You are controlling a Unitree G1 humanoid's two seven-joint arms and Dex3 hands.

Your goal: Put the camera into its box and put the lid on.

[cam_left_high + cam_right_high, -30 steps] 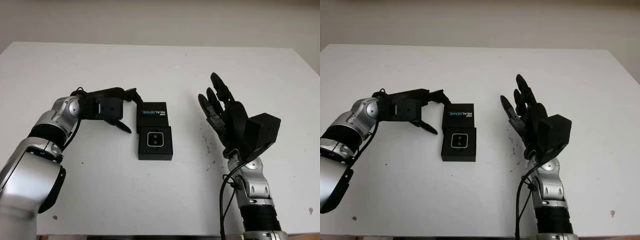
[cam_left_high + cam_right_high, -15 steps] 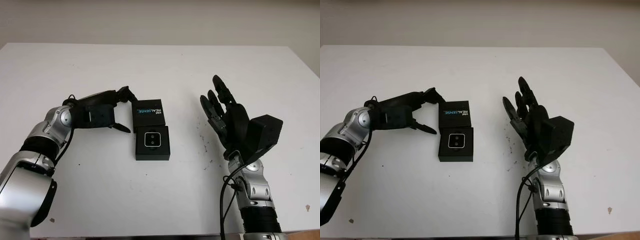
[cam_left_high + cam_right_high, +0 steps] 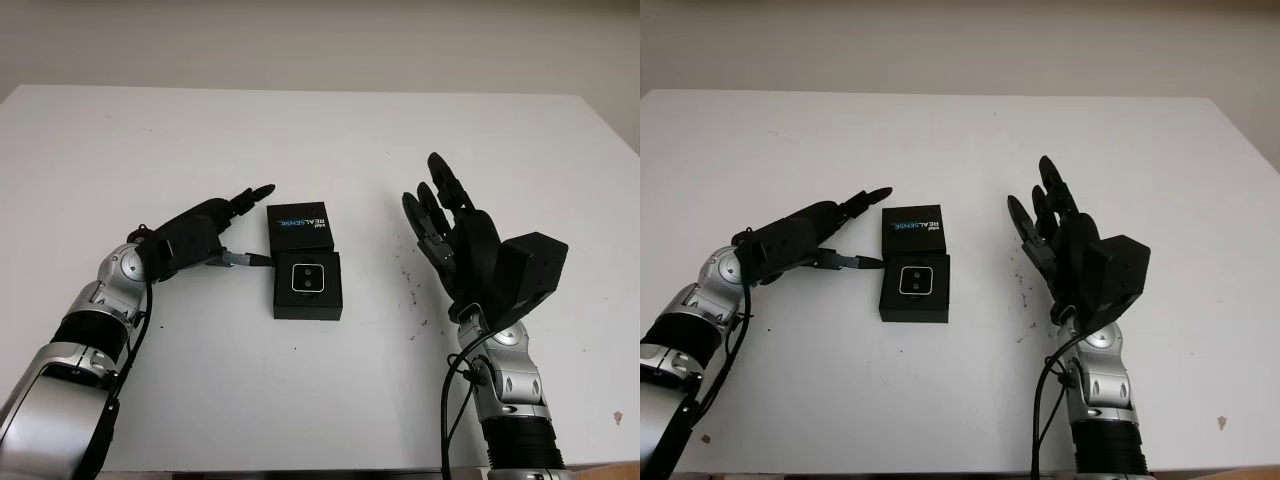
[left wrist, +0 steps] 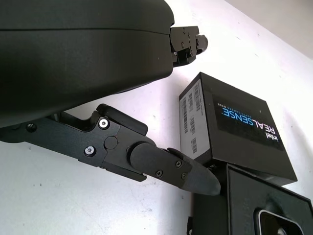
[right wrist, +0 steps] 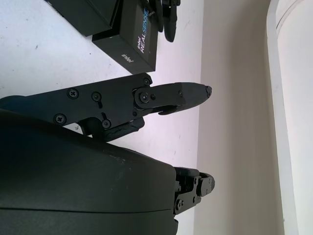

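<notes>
A black box base [image 3: 308, 300] lies at the table's middle, with the camera [image 3: 307, 277] set in its top, white-rimmed face up. The black lid [image 3: 302, 227], printed REALSENSE, lies flat just behind the base and meets its far edge. My left hand [image 3: 262, 225] is open just left of the lid, one finger near the lid's far left corner and the thumb [image 4: 166, 164] pointing at the seam between lid and base. From the left wrist the lid [image 4: 244, 127] sits close beside that thumb. My right hand [image 3: 440, 215] is open, raised to the right of the box.
The white table [image 3: 320, 140] stretches wide behind the box. Small dark specks [image 3: 410, 290] mark the surface between the box and the right hand. The table's front edge runs close to both forearms.
My left hand has opened wider, one finger still near the lid's far left corner. Lid, base and right hand stay about where they were.
</notes>
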